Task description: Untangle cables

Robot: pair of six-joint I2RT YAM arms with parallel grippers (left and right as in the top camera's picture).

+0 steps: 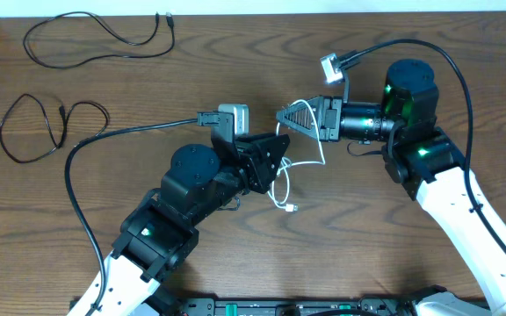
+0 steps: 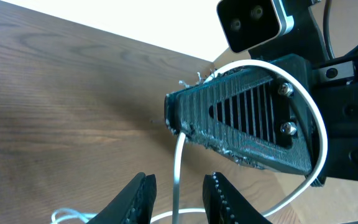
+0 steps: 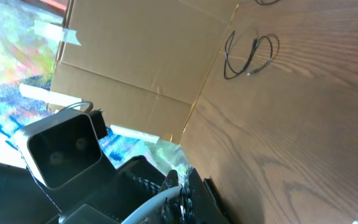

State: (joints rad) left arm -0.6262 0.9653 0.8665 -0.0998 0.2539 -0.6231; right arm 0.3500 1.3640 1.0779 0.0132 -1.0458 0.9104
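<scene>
At mid-table: both arms meet over the white cable, which hangs above the wood between the left gripper and the right gripper.
Far-left corner: one black cable lies alone in an open curve near the far edge of the table.
Left edge: the second black cable rests in a loose loop of its own, well apart from the first and from the arms.
Done, as judged: both black cords look free of any bundle and of each other, so most of the sorting appears finished.
Left to do, as judged: the white cable coils loosely under the grippers. Its small plug hangs in the air toward the near edge. It likely needs drawing out and setting down by itself.
Left fingers: they stand a narrow gap apart with the white cable running straight down between them. Neither pad visibly presses it, so no hold is made.
Right fingers: they are closed together. The white cable arcs around the ribbed finger and drops from its tip, where it appears pinched.
Right wrist view: a pale strand shows at the closed fingers, though it is blurred.
</scene>
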